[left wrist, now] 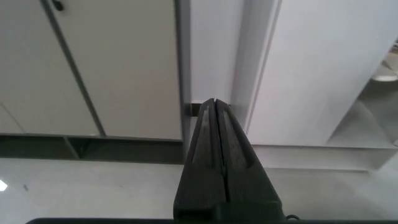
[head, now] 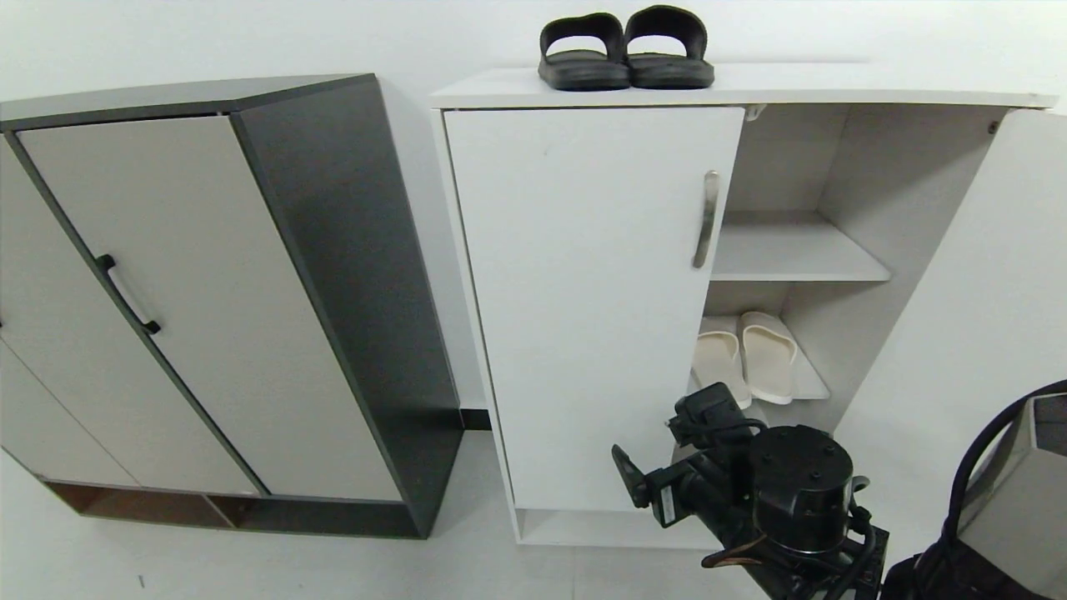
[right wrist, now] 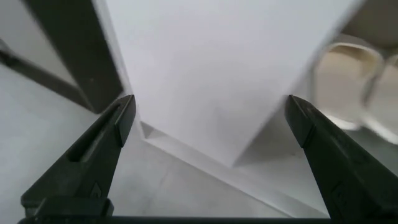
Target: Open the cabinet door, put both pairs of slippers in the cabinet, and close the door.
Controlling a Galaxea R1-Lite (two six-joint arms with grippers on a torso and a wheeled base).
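Pale floor [head: 500,575] before white cabinet [head: 583,292], right gripper [right wrist: 210,106] spread wide and empty, left gripper [left wrist: 214,109] pressed closed, holding nothing

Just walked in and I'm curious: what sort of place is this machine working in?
Likely a home-style entryway, perhaps staged: a grey cabinet and a white cabinet stand against a plain wall, black slippers sit on the white one, and cream slippers lie on a lower shelf inside.

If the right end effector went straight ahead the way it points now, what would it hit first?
Probably the closed door of the white cabinet, low down: it sits dead ahead of the open right end effector. The cream slippers lie off that line.
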